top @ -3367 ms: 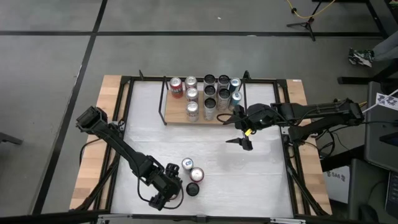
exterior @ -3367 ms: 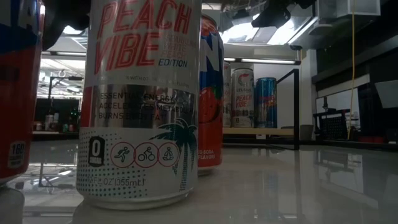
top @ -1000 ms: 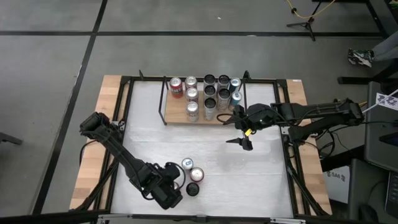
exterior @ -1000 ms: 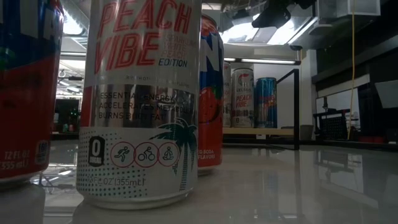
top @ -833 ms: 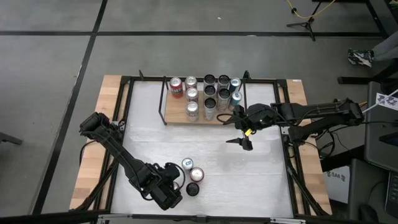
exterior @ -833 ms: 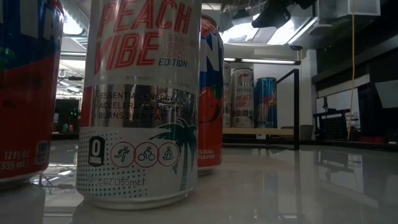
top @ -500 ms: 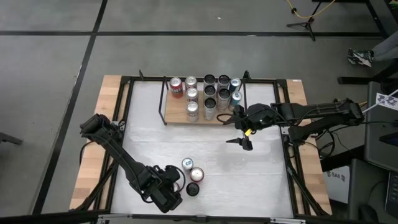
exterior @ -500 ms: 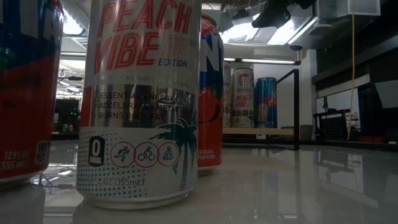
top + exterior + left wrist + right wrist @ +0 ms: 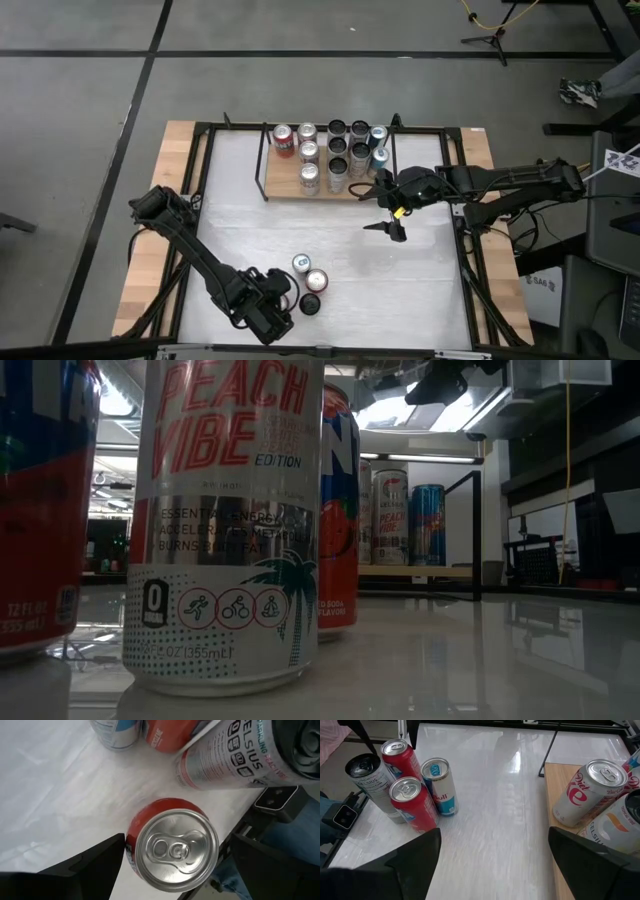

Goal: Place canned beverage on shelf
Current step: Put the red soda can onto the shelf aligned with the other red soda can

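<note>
Four loose cans stand in a cluster near the table's front edge: a blue-silver can [image 9: 301, 263], a red can [image 9: 317, 280], a dark-topped silver can [image 9: 310, 304] and another red can [image 9: 172, 850]. My left gripper [image 9: 272, 312] hangs open over that last red can, pointing down, with one finger on each side of the can's top [image 9: 176, 849]; the arm hides this can in the high view. The shelf [image 9: 285, 180], a light-wood board, stands at the far middle and carries several upright cans [image 9: 335, 155]. My right gripper [image 9: 390, 230] waits open above the table by the shelf's right front corner.
The silver Peach Vibe can [image 9: 230, 520] fills the low view, with red cans [image 9: 338, 510] beside and behind it. A small black camera block [image 9: 275, 797] sits at the front edge by the cluster. Black frame rails [image 9: 200, 180] border the white tabletop [image 9: 400, 290].
</note>
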Robot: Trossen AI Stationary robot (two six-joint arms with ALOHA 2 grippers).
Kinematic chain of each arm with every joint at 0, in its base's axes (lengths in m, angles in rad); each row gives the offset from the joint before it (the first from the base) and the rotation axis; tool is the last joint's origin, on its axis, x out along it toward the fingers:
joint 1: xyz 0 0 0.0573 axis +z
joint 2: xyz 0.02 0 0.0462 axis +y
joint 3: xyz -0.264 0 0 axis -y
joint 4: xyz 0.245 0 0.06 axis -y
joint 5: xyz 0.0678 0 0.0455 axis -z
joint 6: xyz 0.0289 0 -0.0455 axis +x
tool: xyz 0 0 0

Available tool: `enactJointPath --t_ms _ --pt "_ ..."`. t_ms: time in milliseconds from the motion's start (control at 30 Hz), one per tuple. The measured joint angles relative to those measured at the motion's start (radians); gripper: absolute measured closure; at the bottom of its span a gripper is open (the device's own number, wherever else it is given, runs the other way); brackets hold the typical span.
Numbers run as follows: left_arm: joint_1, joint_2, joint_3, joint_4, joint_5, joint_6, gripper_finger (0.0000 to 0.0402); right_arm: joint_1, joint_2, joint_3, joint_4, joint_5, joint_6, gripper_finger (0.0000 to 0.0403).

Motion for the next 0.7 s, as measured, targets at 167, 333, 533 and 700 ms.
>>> enactJointPath --t_ms 167,333,533,700 --pt "0.001 0.039 -0.004 0.01 0.008 0.007 0.0049 0.0 0.0 0.0 -0.001 0.0 0.0 0.004" --pt "0.001 0.095 -0.004 0.013 0.076 0.038 0.0049 0.0 0.0 0.0 -0.003 0.0 0.0 0.004" --pt "0.0 0.114 -0.004 0.016 0.139 0.058 0.0049 0.0 0.0 0.0 -0.005 0.0 0.0 0.004" --pt "0.001 0.114 -0.004 0.025 0.138 0.057 0.0049 0.0 0.0 0.0 -0.005 0.0 0.0 0.004"
